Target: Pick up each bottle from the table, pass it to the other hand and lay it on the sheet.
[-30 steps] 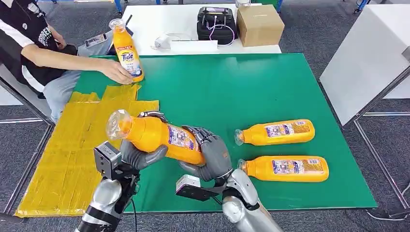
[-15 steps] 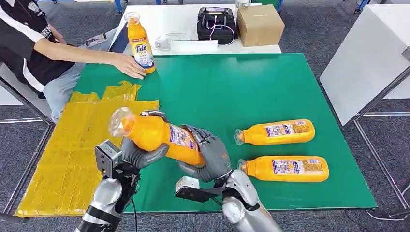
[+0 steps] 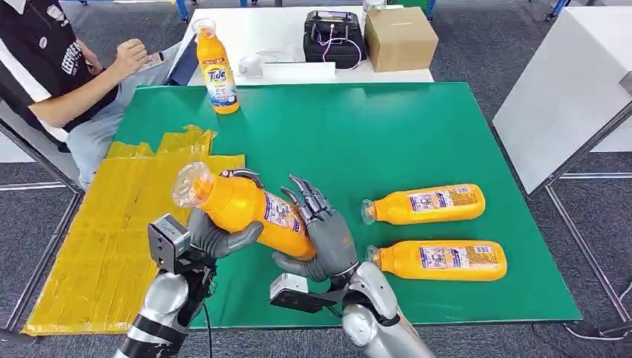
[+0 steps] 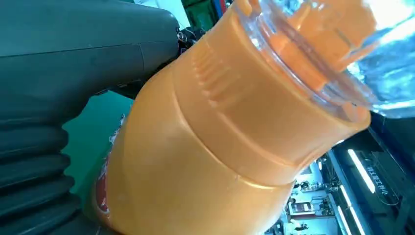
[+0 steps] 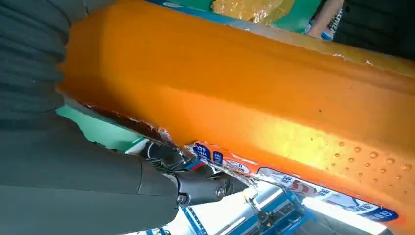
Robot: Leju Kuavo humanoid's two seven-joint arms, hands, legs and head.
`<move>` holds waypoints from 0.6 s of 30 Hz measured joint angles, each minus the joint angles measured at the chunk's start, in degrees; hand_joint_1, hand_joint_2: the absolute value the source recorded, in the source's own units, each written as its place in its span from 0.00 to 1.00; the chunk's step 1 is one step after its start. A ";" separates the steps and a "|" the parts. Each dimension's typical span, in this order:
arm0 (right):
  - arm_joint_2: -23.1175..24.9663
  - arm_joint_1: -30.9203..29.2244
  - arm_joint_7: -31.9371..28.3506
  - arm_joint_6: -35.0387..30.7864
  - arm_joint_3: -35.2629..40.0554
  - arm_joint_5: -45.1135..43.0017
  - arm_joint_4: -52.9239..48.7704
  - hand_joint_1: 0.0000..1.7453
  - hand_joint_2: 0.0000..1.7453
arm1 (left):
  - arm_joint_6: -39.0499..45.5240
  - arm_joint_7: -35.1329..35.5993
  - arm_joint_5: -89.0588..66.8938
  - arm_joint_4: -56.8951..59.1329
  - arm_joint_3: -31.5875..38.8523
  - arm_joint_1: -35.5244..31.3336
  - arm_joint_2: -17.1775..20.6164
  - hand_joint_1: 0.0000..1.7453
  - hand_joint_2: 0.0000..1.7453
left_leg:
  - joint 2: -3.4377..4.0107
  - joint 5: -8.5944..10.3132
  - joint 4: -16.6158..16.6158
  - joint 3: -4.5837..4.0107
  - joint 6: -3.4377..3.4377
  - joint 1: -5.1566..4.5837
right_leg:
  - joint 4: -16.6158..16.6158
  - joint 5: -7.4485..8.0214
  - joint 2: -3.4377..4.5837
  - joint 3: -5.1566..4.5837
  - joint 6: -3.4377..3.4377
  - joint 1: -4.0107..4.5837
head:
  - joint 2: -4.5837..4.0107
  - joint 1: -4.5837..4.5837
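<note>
a: operator, nearest you: the left hand (image 3: 216,237) is wrapped round the neck end of the held detergent bottle (image 3: 246,211), clear cap tilted up toward the yellow sheet (image 3: 112,239).
b: and your right hand (image 3: 322,240)?
a: under the bottle's base end, thumb against it, fingers fanned up and apart rather than curled round it. you can see the bottle lies across that palm, above the green mat (image 3: 350,134).
b: what's further out?
a: to the right, two orange bottles lie flat on the mat: the near lying bottle (image 3: 438,260) and, just beyond it, the far lying bottle (image 3: 425,204), caps pointing left.
b: and at the far edge?
a: an upright tide bottle (image 3: 216,68) stands at the mat's far left corner; a seated person's hand (image 3: 131,54) is apart from it. behind sit a cardboard box (image 3: 399,37) and a black device (image 3: 334,36).
</note>
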 measured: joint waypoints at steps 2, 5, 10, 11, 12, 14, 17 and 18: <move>0.00 0.01 0.00 -0.06 0.00 0.00 -0.07 0.00 1.00 | 0.02 -0.02 0.00 0.00 0.00 -0.01 0.00 1.00 1.00 | 0.00 0.00 0.00 0.00 0.00 0.00 | 0.00 0.00 0.00 0.00 0.00 0.00 | 0.00 0.00; 0.00 0.02 0.02 -0.15 -0.02 0.00 -0.07 0.00 1.00 | 0.18 -0.07 0.00 0.00 0.00 -0.01 0.00 1.00 1.00 | 0.00 0.00 0.00 0.00 0.00 0.00 | 0.00 0.00 0.00 0.00 0.00 0.00 | 0.00 0.00; 0.00 0.02 0.02 -0.22 -0.02 0.00 -0.11 0.00 1.00 | 4.73 -0.83 -4.12 0.00 0.07 -0.09 0.00 1.00 1.00 | 0.00 0.00 0.00 0.00 0.00 0.00 | 0.00 0.00 0.00 0.00 0.00 0.00 | 0.00 0.00; 0.00 0.04 0.02 -0.24 -0.04 0.04 -0.20 0.00 1.00 | 7.34 -0.96 -7.03 0.00 0.15 -0.18 0.00 1.00 1.00 | 0.00 0.00 0.00 0.00 0.00 0.00 | 0.00 0.00 0.00 0.00 0.00 0.00 | 0.00 0.00; 0.00 0.09 0.02 -0.24 -0.04 0.24 -0.44 0.00 1.00 | 11.07 -0.96 -11.43 0.00 0.22 -0.34 0.02 1.00 1.00 | 0.00 0.00 0.00 0.00 0.00 0.00 | 0.00 0.00 0.00 0.00 0.00 0.00 | 0.00 0.00; 0.00 0.27 0.02 -0.26 -0.11 0.37 -1.29 0.00 1.00 | 18.11 -0.46 -20.39 0.00 0.35 -0.89 0.07 1.00 1.00 | -0.01 0.00 0.00 0.00 0.00 0.00 | 0.00 0.00 0.00 0.01 0.00 0.00 | 0.00 0.00; 0.00 0.74 0.02 -0.53 -0.18 0.46 -3.44 0.00 1.00 | 26.55 1.82 -32.59 0.15 1.22 -1.81 0.13 1.00 1.00 | -0.01 0.00 0.00 0.00 0.00 0.00 | 0.00 0.00 0.00 0.00 0.00 0.00 | 0.00 0.00; 0.00 0.96 0.00 -0.74 -0.18 0.46 -4.42 0.00 1.00 | 29.69 3.13 -37.41 0.57 1.44 -2.26 0.20 1.00 1.00 | 0.00 0.00 0.00 0.00 0.00 0.00 | 0.00 0.00 0.00 0.00 0.00 0.00 | 0.00 0.00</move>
